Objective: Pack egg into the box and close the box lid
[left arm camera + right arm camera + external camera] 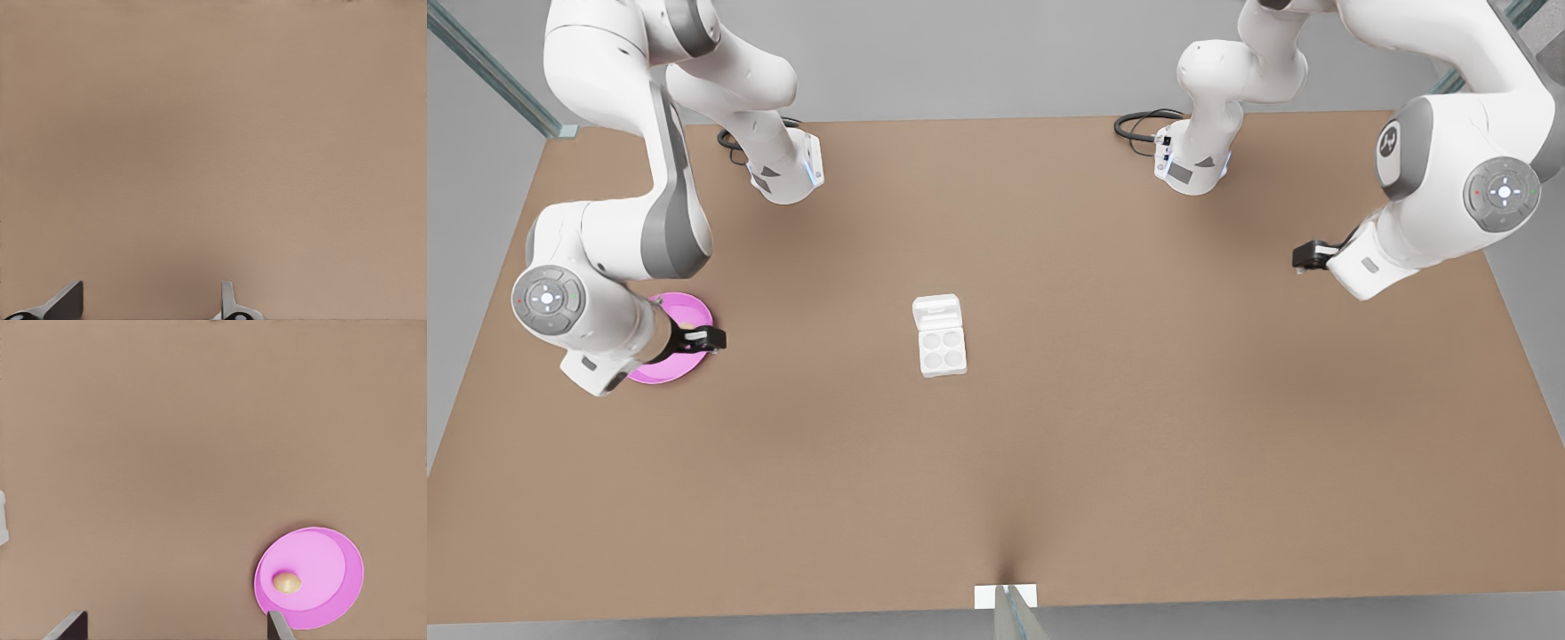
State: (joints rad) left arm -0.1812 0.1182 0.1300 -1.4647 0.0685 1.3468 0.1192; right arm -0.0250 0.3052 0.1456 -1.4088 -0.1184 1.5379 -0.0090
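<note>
Right gripper: fingers spread wide, empty, above pink plate; egg just below. Left gripper: spread, empty, waiting. Box well apart, box lid open. Risk: off-centre pinch rolls egg.

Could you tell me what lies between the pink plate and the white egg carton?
Bare brown tabletop, in the front view, separates the round pink plate from the white four-cup egg carton; the right tool hangs over the plate.
</note>
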